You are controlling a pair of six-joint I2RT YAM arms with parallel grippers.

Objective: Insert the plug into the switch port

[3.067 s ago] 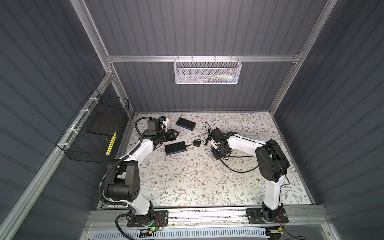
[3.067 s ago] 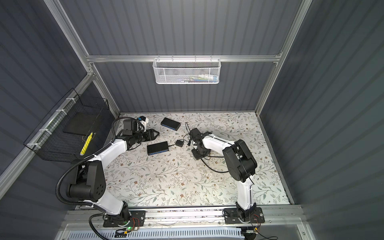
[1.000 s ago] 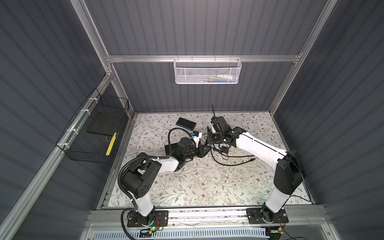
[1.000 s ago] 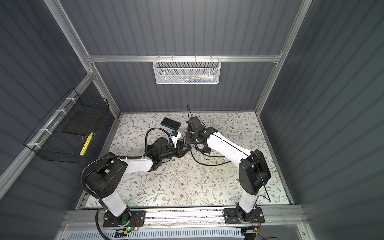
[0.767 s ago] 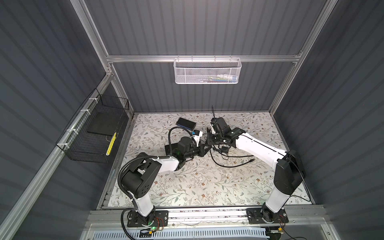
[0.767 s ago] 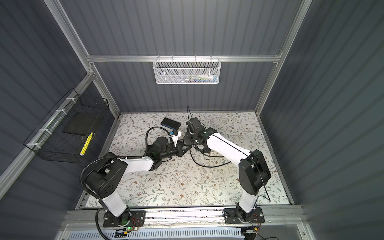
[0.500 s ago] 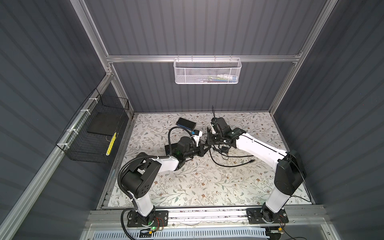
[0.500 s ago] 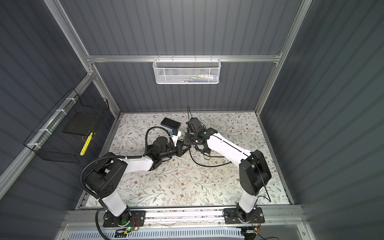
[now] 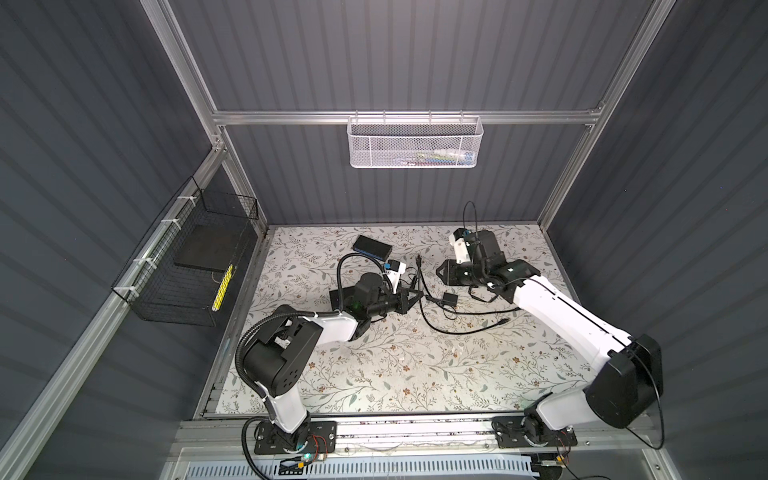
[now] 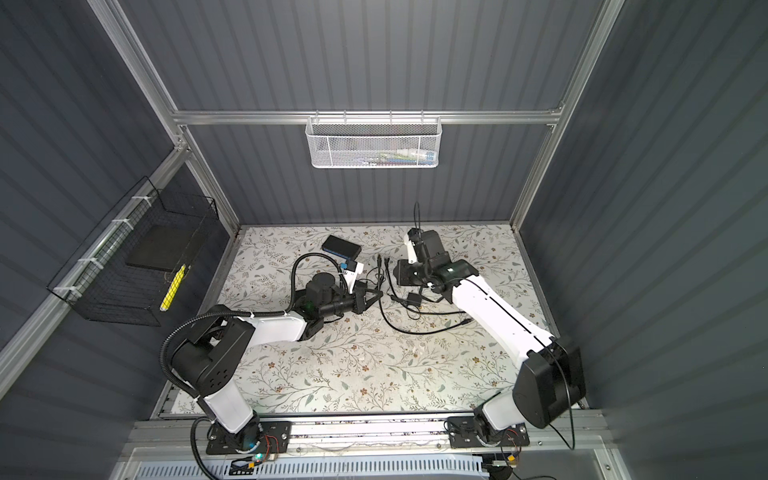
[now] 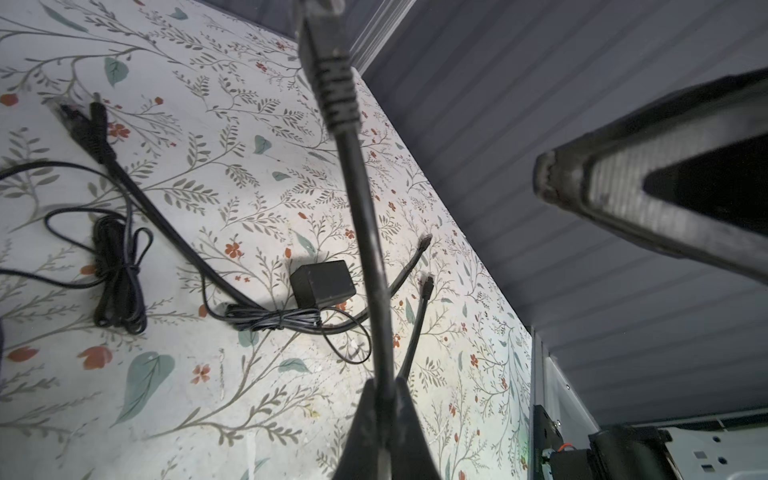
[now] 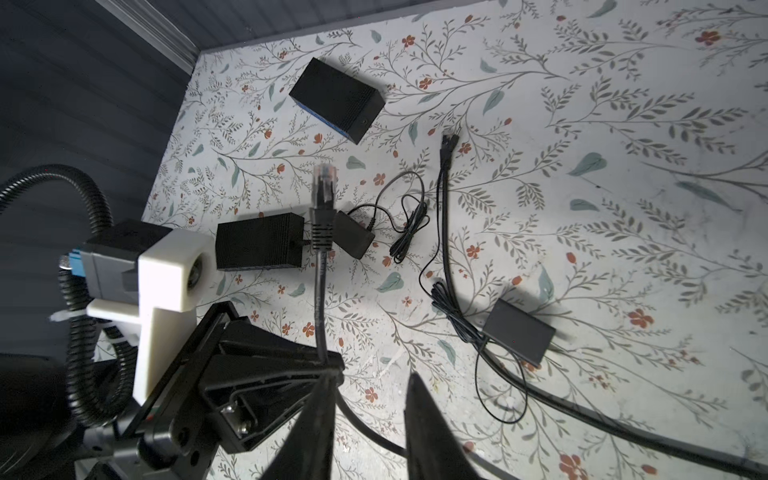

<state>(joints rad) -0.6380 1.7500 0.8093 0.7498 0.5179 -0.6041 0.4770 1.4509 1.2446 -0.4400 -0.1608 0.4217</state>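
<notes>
**Top views.** The left fingers (image 9: pixel 419 294) lie closed over the middle of the surface (image 9: pixel 395 374). They point toward the right fingers (image 9: pixel 442 272), which are near but apart. A black switch box (image 9: pixel 372 248) with its blue face showing rests toward the back of the surface. A power adapter (image 9: pixel 449 298) lies near both sets of fingers. One second earlier the two sets of fingers meet; now the right ones stand drawn back.

**Left wrist view.** The left fingers (image 11: pixel 384 411) pinch a black cable (image 11: pixel 361 199), and its plug (image 11: pixel 320 12) reaches the frame edge.

**Right wrist view.** The right fingers (image 12: pixel 419 415) stand narrowly parted and grip nothing. The plug (image 12: pixel 324 178) hangs in the air in front of a second switch box (image 12: pixel 257 241). A small adapter (image 12: pixel 353 235) lies just beside that box. The ports of both boxes cannot be made out.
</notes>
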